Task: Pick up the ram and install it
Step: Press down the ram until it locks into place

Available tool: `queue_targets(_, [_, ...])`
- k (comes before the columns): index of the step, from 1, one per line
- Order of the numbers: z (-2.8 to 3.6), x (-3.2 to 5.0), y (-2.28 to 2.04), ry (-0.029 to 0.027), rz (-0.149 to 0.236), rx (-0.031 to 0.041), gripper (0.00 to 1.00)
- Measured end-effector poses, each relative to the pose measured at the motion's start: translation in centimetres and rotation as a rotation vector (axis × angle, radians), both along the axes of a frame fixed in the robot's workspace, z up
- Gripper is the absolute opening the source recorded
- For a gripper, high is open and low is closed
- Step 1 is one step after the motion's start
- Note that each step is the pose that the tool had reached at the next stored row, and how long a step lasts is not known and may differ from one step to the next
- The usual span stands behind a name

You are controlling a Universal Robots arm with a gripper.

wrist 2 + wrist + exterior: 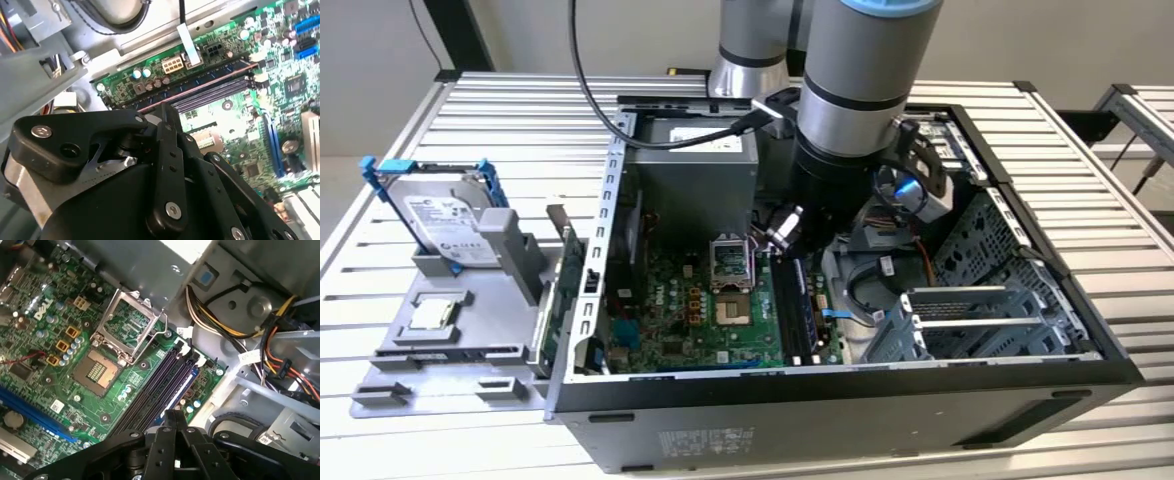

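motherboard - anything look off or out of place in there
Yes: the processor socket on the motherboard is bare, its metal retention frame flipped open, with no chip or cooler fitted. The memory slots under the gripper look straight and undamaged.

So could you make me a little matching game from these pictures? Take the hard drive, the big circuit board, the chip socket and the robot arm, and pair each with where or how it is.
Things:
1. hard drive
2. circuit board
3. chip socket
4. robot arm

Place or state:
A. green, lying inside the open computer case
B. reaching down into the case
C. standing in a blue bracket outside the case, on the exterior view's left
D. its metal frame is lifted open

Pairs: 1-C, 2-A, 3-D, 4-B
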State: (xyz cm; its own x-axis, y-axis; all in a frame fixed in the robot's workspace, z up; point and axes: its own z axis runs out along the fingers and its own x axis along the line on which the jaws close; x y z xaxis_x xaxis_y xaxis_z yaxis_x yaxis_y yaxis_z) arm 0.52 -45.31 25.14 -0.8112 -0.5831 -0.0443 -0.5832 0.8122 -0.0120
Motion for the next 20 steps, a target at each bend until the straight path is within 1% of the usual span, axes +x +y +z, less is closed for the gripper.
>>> queue_targets(4, [0.00, -0.01, 0.00, -0.0016, 0.056, 0.0000, 0.00])
queue_targets(12, [0.01, -0.01, 0.00, -0.0025, 0.176, -0.0001, 0.00])
queue_targets(20, [0.00, -0.03, 0.00, -0.0043, 0.284, -0.0001, 0.00])
